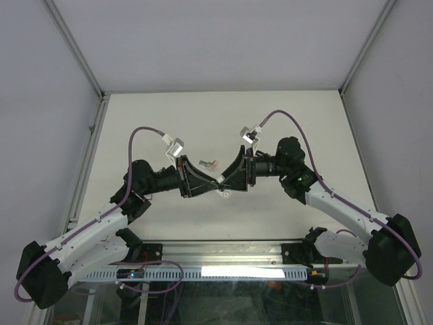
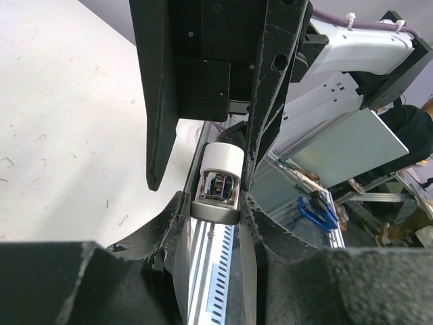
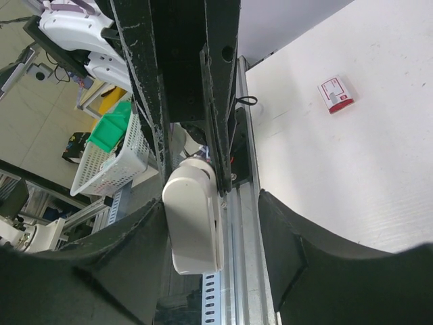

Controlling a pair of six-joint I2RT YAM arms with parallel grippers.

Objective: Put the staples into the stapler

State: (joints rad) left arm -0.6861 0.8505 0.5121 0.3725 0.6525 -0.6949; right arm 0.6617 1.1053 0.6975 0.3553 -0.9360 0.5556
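top view: both arms meet nose to nose over mid table, left gripper (image 1: 215, 184) and right gripper (image 1: 224, 181) tip to tip, with a pale bit of the stapler (image 1: 225, 193) poking out on the near side. the red-and-white box (image 1: 211, 163) lies just beyond them, on the far side

left wrist view: the left fingers (image 2: 177, 223) are pinched in on the stapler's grey base and have it held. its open end shows a metallic glint inside; whether that is the staples, i cannot tell

right wrist view: the right jaws stand apart around the stapler's pale shell, one finger close against it and a clear gap on the other side, so nothing is gripped. this looks like the opening step, with feeding not yet begun. next call: the right arm needs to close its jaws on the pale shell; the staples, unseen in any view, come later, with the strip lined up to the channel
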